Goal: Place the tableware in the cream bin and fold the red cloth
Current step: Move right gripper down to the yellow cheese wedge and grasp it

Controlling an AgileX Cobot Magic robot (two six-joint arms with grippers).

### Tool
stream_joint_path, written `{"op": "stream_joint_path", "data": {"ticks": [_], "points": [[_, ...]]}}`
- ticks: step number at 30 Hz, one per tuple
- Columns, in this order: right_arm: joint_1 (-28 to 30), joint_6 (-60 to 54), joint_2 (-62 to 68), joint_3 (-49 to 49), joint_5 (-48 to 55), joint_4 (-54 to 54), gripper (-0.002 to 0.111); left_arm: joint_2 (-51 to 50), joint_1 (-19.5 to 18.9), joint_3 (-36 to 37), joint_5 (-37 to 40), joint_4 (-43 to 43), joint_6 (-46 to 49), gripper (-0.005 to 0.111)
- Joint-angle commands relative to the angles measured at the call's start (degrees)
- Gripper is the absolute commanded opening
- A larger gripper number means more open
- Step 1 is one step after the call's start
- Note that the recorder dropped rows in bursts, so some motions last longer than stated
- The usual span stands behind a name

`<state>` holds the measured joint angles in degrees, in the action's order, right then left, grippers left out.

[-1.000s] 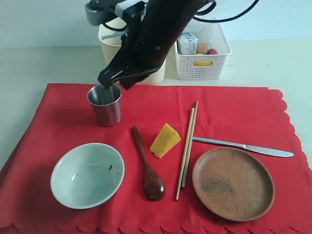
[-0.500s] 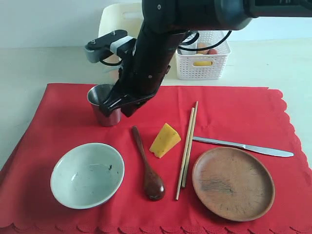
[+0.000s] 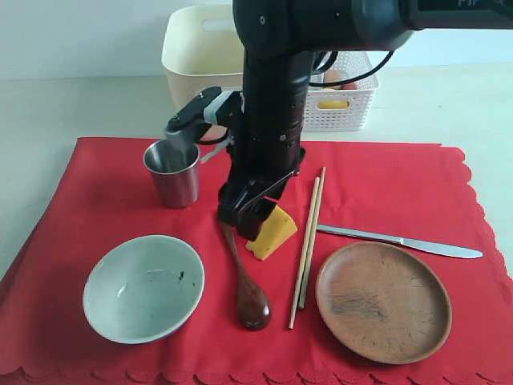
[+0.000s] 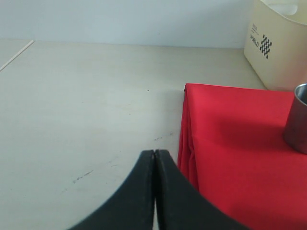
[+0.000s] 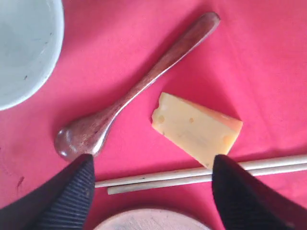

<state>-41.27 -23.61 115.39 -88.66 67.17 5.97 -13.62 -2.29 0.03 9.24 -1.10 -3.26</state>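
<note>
The red cloth (image 3: 385, 180) lies spread flat with the tableware on it: a steel cup (image 3: 172, 172), a pale bowl (image 3: 143, 287), a dark spoon (image 3: 243, 277), chopsticks (image 3: 309, 233), a knife (image 3: 401, 241) and a brown plate (image 3: 383, 301). My right gripper (image 3: 247, 215) hangs open and empty just above the cloth, between the spoon handle and a cheese wedge (image 3: 272, 233). In the right wrist view the right gripper (image 5: 153, 179) has one finger by the spoon's bowl and the other by the cheese (image 5: 194, 127). The left gripper (image 4: 155, 154) is shut and empty over bare table beside the cloth's edge (image 4: 184, 129).
The cream bin (image 3: 200, 52) stands behind the cloth, partly hidden by the right arm. Beside it, a white lattice basket (image 3: 341, 100) holds food items. Pale tabletop (image 3: 48, 112) surrounds the cloth. The cup (image 4: 298, 117) and bin (image 4: 278, 43) also show in the left wrist view.
The right arm came down from above the cup and swung right to the spoon and cheese. Its jaws went from shut to open. The cup stayed put.
</note>
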Motion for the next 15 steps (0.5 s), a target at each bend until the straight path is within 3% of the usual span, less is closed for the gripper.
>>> {"op": "stream_joint_path", "data": {"ticks": [1, 6, 11, 15], "points": [[0.0, -7.5, -0.2, -0.3, 2.8, 2.1, 0.077, -0.5, 0.1, 0.0, -0.4, 0.3, 0.0, 0.001], [0.0, -16.1, -0.1, 1.6, 1.8, 2.4, 0.079, -0.5, 0.1, 0.0, -0.4, 0.3, 0.0, 0.001], [0.0, -30.6, 0.1, 6.7, -7.2, -0.5, 0.079, -0.5, 0.1, 0.0, -0.4, 0.3, 0.0, 0.001], [0.0, -31.7, 1.6, 7.1, -11.5, -5.1, 0.079, -0.5, 0.1, 0.0, -0.4, 0.3, 0.0, 0.001]]}}
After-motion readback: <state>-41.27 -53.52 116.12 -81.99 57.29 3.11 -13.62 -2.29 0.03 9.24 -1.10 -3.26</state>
